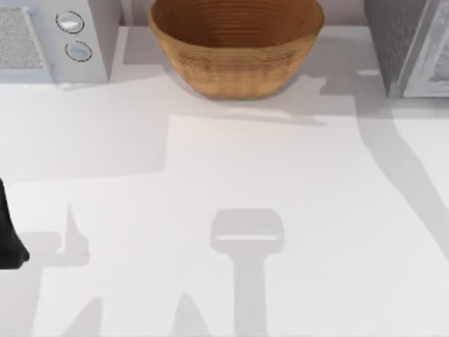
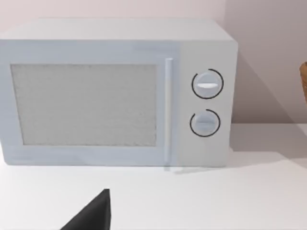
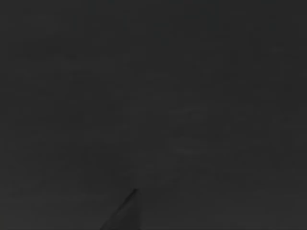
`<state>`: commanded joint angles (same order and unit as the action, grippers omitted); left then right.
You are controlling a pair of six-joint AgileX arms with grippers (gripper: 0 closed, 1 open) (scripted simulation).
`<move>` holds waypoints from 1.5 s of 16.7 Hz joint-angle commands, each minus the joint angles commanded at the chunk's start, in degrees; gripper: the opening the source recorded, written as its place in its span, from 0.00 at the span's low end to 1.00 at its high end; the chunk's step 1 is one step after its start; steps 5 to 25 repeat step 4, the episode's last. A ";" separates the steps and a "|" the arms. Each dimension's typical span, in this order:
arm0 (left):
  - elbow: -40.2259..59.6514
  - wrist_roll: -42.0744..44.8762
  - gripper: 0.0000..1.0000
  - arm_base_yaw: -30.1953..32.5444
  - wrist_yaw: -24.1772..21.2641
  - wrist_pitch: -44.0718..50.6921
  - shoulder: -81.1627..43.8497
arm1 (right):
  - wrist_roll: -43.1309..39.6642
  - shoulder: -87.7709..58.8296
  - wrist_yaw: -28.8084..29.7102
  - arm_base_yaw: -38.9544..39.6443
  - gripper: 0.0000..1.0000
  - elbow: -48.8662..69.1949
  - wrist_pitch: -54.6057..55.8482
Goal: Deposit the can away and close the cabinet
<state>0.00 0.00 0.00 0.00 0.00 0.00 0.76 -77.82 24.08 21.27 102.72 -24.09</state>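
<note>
Where the table runs from its far edge to its near edge, the central surface is bare white and gives open room for movement across its full width. Only soft grey shadows cross this area.

Objects along the far edge, counted:
- One microwave stands at the far left corner. Its door is closed, with one vertical handle and two round dials, one above the other.
- One woven basket stands at the middle of the far edge, apart from the microwave, with a strip of bare table between them.
- One grey cabinet stands at the far right corner, cut off by the picture's border. Whether it is open or closed cannot be told. A gap of bare table separates it from the basket.

The left arm sits at the left edge of the table, towards the near side and well apart from all three objects. The left gripper faces the microwave front across an unobstructed stretch of table. Whether it is set wide or narrow cannot be told.

The right wrist view is dark, so the state of the right gripper cannot be told.

The position of the can cannot be told.
</note>
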 joint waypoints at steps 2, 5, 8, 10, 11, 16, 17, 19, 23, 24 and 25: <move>0.00 0.00 1.00 0.00 0.00 0.00 0.00 | -0.15 -2.75 -1.39 -1.57 1.00 1.72 0.74; 0.00 0.00 1.00 0.00 0.00 0.00 0.00 | -0.21 -3.54 -1.80 -2.10 1.00 2.26 0.99; 0.00 0.00 1.00 0.00 0.00 0.00 0.00 | -0.21 -3.54 -1.80 -2.10 1.00 2.26 0.99; 0.00 0.00 1.00 0.00 0.00 0.00 0.00 | -0.21 -3.54 -1.80 -2.10 1.00 2.26 0.99; 0.00 0.00 1.00 0.00 0.00 0.00 0.00 | -0.21 -3.54 -1.80 -2.10 1.00 2.26 0.99; 0.00 0.00 1.00 0.00 0.00 0.00 0.00 | -0.21 -3.54 -1.80 -2.10 1.00 2.26 0.99; 0.00 0.00 1.00 0.00 0.00 0.00 0.00 | -0.21 -3.54 -1.80 -2.10 1.00 2.26 0.99; 0.00 0.00 1.00 0.00 0.00 0.00 0.00 | -0.21 -3.54 -1.80 -2.10 1.00 2.26 0.99; 0.00 0.00 1.00 0.00 0.00 0.00 0.00 | -0.21 -3.54 -1.80 -2.10 1.00 2.26 0.99; 0.00 0.00 1.00 0.00 0.00 0.00 0.00 | -0.21 -3.54 -1.80 -2.10 1.00 2.26 0.99; 0.00 0.00 1.00 0.00 0.00 0.00 0.00 | -0.21 -3.54 -1.80 -2.10 1.00 2.26 0.99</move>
